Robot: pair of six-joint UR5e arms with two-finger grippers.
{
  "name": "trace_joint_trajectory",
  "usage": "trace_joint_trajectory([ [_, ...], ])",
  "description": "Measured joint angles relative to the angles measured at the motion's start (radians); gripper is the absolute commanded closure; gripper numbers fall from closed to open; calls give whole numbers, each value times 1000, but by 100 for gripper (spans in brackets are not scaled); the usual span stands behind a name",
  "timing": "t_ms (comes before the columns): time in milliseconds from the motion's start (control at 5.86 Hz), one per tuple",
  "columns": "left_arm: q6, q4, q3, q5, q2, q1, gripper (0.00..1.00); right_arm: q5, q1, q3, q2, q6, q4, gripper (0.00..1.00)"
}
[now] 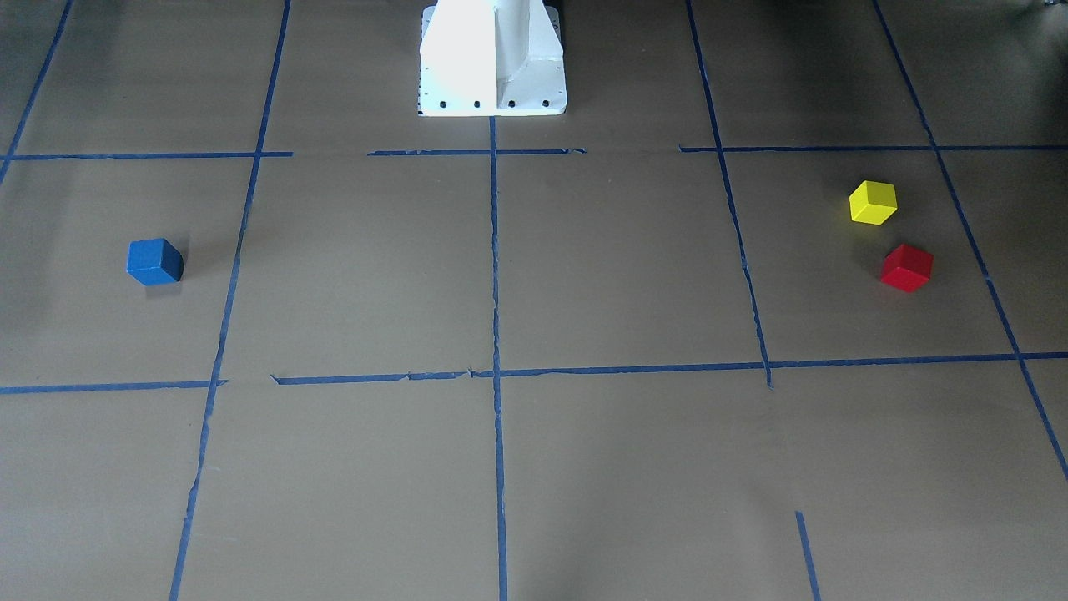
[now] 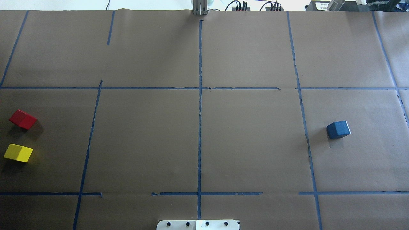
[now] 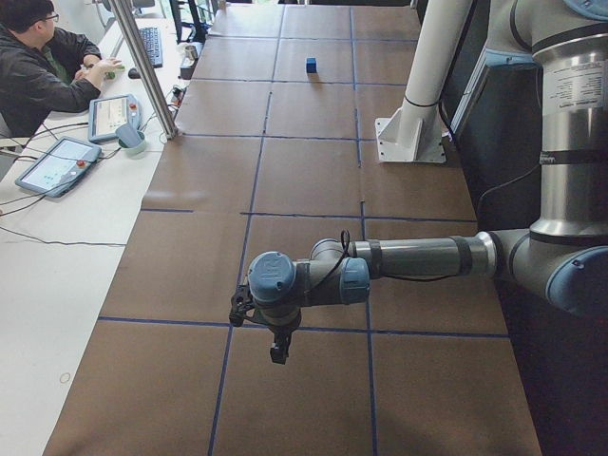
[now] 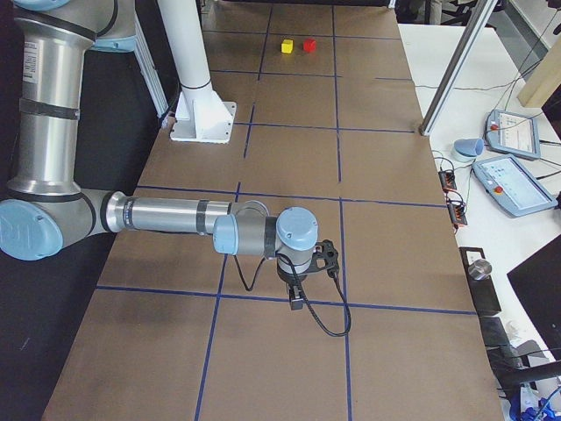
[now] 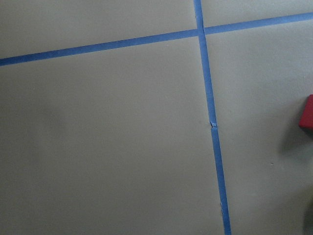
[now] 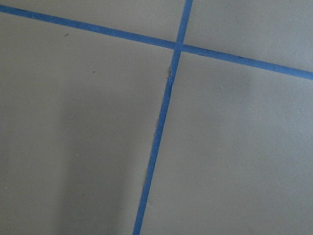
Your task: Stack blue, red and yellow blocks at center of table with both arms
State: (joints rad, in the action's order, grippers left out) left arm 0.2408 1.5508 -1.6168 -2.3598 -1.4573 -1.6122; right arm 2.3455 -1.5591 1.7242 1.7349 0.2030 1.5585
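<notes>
You have the blue cube block (image 2: 338, 129) on the brown-papered table's (image 2: 204, 143) right side, and the red cube block (image 2: 23, 119) and yellow cube block (image 2: 18, 153) near each other at far left. All lie flat, skewed to the blue tape lines (image 2: 200, 127). Left gripper (image 3: 278, 351) and right gripper (image 4: 298, 301) point down; I can't tell their spread.

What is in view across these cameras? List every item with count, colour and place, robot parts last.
blue block: one, blue, robot's right side of the table.
red block: one, red, robot's left side.
yellow block: one, yellow, beside the red block, apart from it, nearer the robot.
table: one, brown cover, blue tape grid.
pedestal: one, white, robot's edge, centre.
operator: one, dark jacket, at side bench.
pendants: two, grey, on that bench.
left arm: one, silver-blue, over the table's left end.
right arm: one, same, right end.
left pincer: one, black, pointing down; opening unclear.
right pincer: same.
</notes>
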Motion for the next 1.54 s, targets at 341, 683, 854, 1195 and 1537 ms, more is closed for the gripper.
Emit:
trace_joint_trajectory([
  [341,0,0,-1,0,0,5,0,0,9,1,-6,0,0,0],
  [683,-1,0,0,0,0,7,0,21,65,5,-14,-38,-125,0],
  [854,-1,0,0,-2,0,8,0,47,114,15,-16,-107,-218,0],
  [1195,-2,0,0,-3,0,8,0,40,264,70,-25,-367,-352,0],
  [1537,-2,0,0,-4,0,8,0,-85,478,95,-29,-751,-536,1],
])
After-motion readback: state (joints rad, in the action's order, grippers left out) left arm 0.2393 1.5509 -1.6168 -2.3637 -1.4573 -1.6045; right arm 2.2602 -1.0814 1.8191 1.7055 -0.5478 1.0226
